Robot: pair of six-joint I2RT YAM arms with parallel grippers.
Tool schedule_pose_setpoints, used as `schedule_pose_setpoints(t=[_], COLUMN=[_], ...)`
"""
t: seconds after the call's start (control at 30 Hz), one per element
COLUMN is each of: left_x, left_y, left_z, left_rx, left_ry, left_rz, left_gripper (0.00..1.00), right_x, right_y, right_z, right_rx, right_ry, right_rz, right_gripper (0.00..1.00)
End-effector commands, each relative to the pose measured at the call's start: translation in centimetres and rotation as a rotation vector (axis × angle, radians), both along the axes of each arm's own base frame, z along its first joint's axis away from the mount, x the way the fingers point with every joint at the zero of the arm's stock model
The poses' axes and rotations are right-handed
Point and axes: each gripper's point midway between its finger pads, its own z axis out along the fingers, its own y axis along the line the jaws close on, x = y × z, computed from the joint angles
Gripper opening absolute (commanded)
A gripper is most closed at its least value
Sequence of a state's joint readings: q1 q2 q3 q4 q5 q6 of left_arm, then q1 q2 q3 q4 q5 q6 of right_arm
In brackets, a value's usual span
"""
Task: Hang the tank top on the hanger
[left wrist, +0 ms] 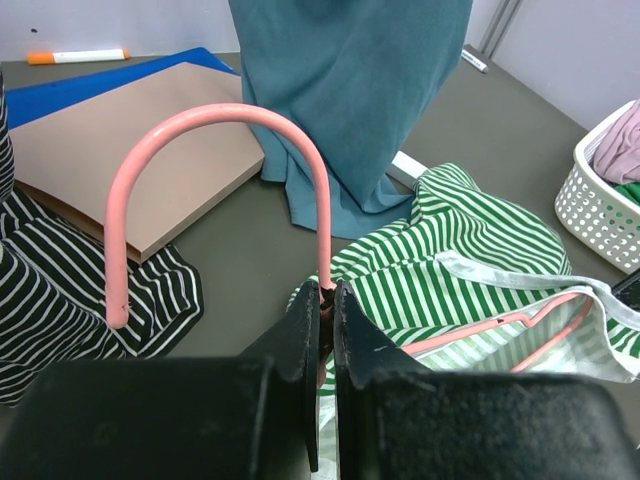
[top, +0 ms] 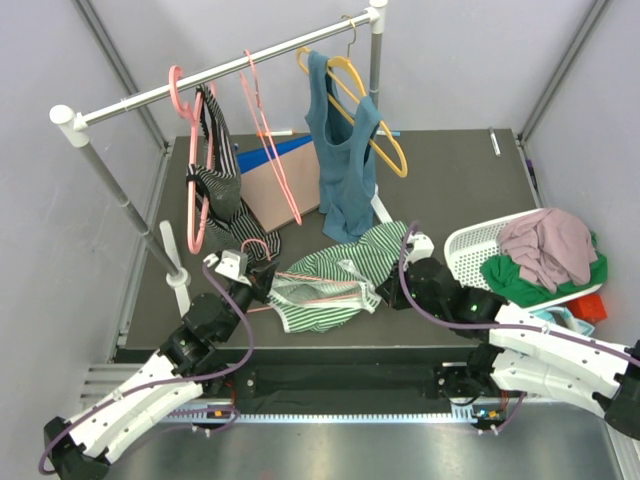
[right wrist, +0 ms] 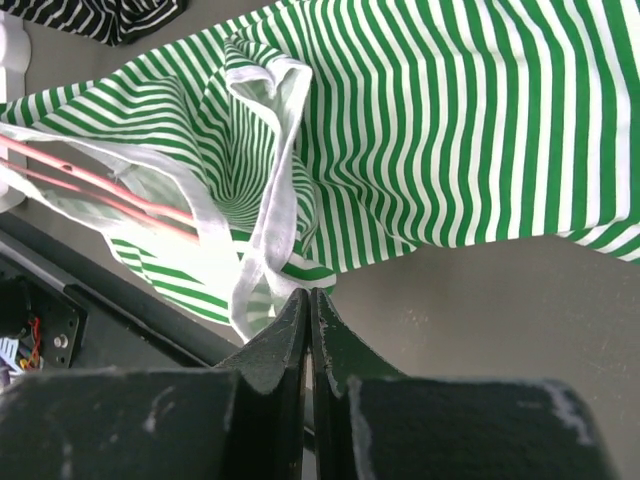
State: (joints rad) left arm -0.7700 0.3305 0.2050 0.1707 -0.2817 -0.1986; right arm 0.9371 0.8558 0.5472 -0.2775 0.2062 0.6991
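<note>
- Tank top (top: 335, 275) lies crumpled on the desk (top: 450, 170) between both arms, with the pink hanger (left wrist: 225, 113) partly inside it.
- Left fingers (left wrist: 303, 340), raised and reaching forward, clamp the hanger's stem below its hook.
- Right fingers (right wrist: 285, 340) are pressed together at the top's hem; whether they pinch cloth, I cannot tell.
- Beyond, a teal top (top: 340, 170) hangs from the rail (top: 290, 43), and a laundry basket (top: 470, 245) sits at right.

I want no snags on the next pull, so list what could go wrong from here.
The right gripper is shut at the very edge of the green-striped tank top; whether it caught fabric is unclear, so a pull may come away empty. The left gripper pinches the thin pink hanger only at its neck, so it could swivel. The top's white trim lies folded over itself and might catch a hanger arm.
</note>
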Motion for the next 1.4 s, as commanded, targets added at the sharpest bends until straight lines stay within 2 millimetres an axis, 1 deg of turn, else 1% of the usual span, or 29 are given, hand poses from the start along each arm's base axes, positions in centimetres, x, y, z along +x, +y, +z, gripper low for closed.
schedule_pose_setpoints(t=[0.0,0.1,0.27,0.33,0.37,0.47,0.5,0.57,0.6,0.67,0.73,0.77,0.8,1.0,1.03,1.1,1.17,1.2,1.23,1.37], left_x=[-0.1,-0.1,-0.1,-0.1,-0.1,-0.1,-0.1,-0.1,-0.1,-0.1,-0.1,-0.1,-0.1,-0.1,-0.1,-0.2,-0.2,-0.2,-0.2,-0.3], left_y=[0.1,0.1,0.2,0.2,0.2,0.2,0.2,0.2,0.2,0.2,0.2,0.2,0.2,0.2,0.2,0.1,0.1,0.1,0.1,-0.2], left_z=[1.7,1.8,1.8,1.8,1.8,1.7,1.8,1.7,1.8,1.8,1.8,1.7,1.8,1.8,1.8,1.8,1.8,1.8,1.8,1.8], left_rx=[-0.048,-0.049,-0.051,-0.051,-0.049,-0.049,-0.05,-0.048,-0.05,-0.05,-0.049,-0.047,-0.049,-0.051,-0.051,-0.052,-0.052,-0.054,-0.054,-0.052], left_ry=[-0.054,-0.055,-0.056,-0.056,-0.057,-0.057,-0.058,-0.057,-0.058,-0.058,-0.058,-0.056,-0.058,-0.059,-0.059,-0.06,-0.06,-0.061,-0.063,-0.062], left_rz=[-0.002,-0.002,0.001,0.001,0.001,0.001,0.004,0.004,0.004,0.004,0.004,0.004,0.002,0.001,-0.001,-0.004,-0.005,-0.005,-0.007,-0.022], left_gripper=[0.0,0.0,0.0,0.0,0.0,0.0,0.0,0.0,0.0,0.0,0.0,0.0,0.0,0.0,0.0,0.0,0.0,0.0,0.0,0.0], right_x=[0.6,0.9,1.0,0.8,0.7,-0.2,-0.2,-0.8,-0.7,-1.4,-1.6,-1.7,-1.5,-1.5,-1.5,-1.4,-1.4,-1.3,-1.3,-1.0], right_y=[-0.4,-0.8,-0.6,0.1,0.3,1.8,2.3,3.1,3.7,4.4,4.9,4.9,5.5,6.9,7.2,7.8,8.3,8.7,9.0,9.7], right_z=[-0.7,-1.3,-1.2,-0.9,-1.0,-0.9,-0.5,-0.7,-0.1,-0.3,-0.4,-0.4,0.3,1.9,1.7,2.1,1.9,2.3,2.1,2.5], right_rx=[-0.009,-0.027,-0.028,-0.001,0.005,0.06,0.083,0.114,0.146,0.165,0.166,0.164,0.194,0.23,0.222,0.229,0.225,0.234,0.224,0.21], right_ry=[0.0,0.007,0.006,0.007,0.011,0.035,0.03,0.045,0.029,0.051,0.056,0.058,0.035,0.008,0.011,0.004,0.008,0.002,0.005,-0.007], right_rz=[-0.024,-0.041,-0.031,-0.002,0.006,0.083,0.095,0.131,0.141,0.172,0.18,0.178,0.184,0.208,0.213,0.223,0.238,0.241,0.251,0.262], right_gripper=[0.0,0.0,0.0,0.0,0.0,0.0,0.0,0.0,0.0,0.0,0.0,0.0,0.0,0.0,0.0,0.0,0.0,0.0,0.0,0.0])
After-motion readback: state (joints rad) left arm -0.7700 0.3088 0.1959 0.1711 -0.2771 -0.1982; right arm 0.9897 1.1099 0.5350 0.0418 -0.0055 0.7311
